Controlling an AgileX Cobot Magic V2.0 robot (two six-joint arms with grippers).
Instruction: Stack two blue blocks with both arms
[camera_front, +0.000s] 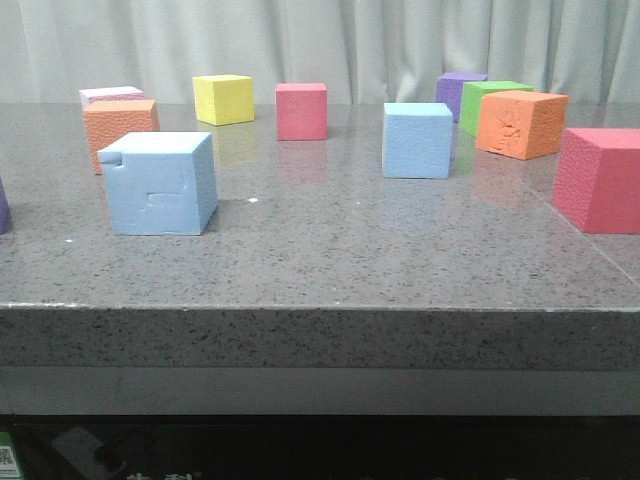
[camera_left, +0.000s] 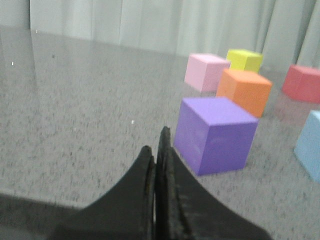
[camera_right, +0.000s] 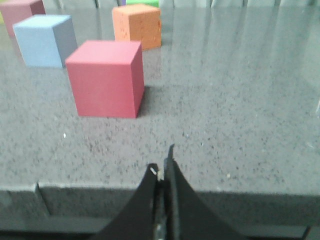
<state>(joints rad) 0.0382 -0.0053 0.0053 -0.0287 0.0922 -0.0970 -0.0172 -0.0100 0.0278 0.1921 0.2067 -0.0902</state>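
1. left gripper (camera_left: 159, 150), black with pointed fingers, has its tips pressed together on nothing; a purple foam cube (camera_left: 216, 134) sits just beyond it.
2. right gripper (camera_right: 162, 167) is likewise pinched closed and empty, near the grey speckled stone table's (camera_front: 330, 260) edge.
3. notched light blue foam cube (camera_front: 160, 182) stands front left, its dented face toward the camera, notch at the upper left corner.
4. plain light blue foam cube (camera_front: 418, 139) stands upright, well apart to the right.
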